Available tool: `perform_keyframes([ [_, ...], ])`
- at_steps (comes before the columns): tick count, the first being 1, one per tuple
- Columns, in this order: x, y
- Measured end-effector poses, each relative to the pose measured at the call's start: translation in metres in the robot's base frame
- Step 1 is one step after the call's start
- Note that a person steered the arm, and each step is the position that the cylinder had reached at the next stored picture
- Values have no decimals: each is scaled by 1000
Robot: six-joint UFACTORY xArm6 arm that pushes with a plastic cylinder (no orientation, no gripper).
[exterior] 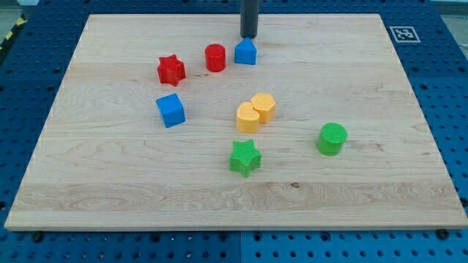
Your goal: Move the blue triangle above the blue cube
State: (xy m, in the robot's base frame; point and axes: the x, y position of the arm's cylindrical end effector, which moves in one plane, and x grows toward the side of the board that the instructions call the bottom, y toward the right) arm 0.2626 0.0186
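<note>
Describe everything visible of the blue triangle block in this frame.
The blue triangle is a small, matte, plastic-looking block with a peaked top, like a little house, standing flat on the wooden board near the view's top centre. My tip sits just above it in the view, at or very near its upper edge; contact cannot be confirmed. The red cylinder stands close on the view's left, with a narrow gap. The blue cube lies lower left.

One camera looks down at a slant from beyond the pale wooden desk (234, 190)'s near edge; whole desk fits.
</note>
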Motion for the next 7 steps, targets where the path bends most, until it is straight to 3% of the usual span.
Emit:
perform_keyframes([
  [3,70,0],
  [5,73,57],
  [7,96,37],
])
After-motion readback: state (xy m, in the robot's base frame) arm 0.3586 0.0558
